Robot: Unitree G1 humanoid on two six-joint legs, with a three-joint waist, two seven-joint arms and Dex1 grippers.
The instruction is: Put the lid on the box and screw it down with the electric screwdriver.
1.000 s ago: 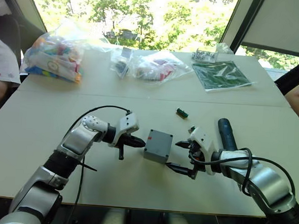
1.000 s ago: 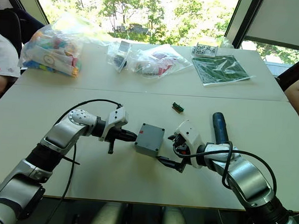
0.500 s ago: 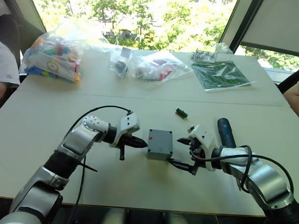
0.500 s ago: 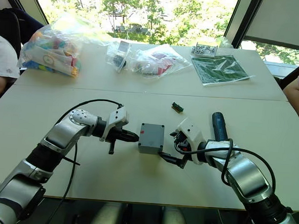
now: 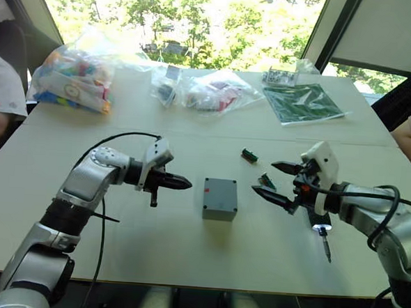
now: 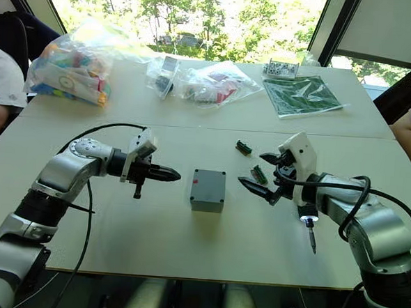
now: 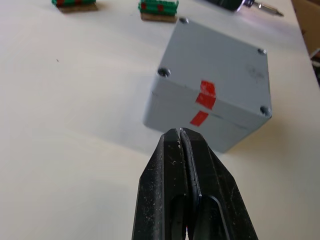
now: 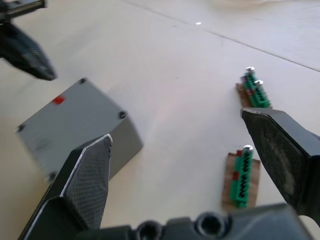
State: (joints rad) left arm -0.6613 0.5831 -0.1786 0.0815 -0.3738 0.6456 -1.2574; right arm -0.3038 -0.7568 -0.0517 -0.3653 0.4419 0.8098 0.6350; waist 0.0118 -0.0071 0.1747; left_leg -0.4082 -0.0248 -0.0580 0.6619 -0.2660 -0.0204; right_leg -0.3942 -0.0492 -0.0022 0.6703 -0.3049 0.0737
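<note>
We see the box [image 5: 220, 198] with lid [image 7: 220, 60] seated mid-tabletop between our clenched left end effector [image 5: 183, 184] and released right end effector [image 5: 282, 182]; the screwdriver [image 5: 321, 229] lies near-right, long axis near-to-far, closest to the right arm.

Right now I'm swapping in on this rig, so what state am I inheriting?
Left tool: shut, empty, aimed at the box's red-marked side, not touching.
Right tool: open, empty, raised to the right of the box.
Lid: already sits on the box, at mid-table.
Screwdriver: lies on the table under the right arm, tip light on.
Two green terminal blocks lie near the right tool.
Left: pick up the screwdriver and drive the corner screws; I can't tell whether any are tightened.
</note>
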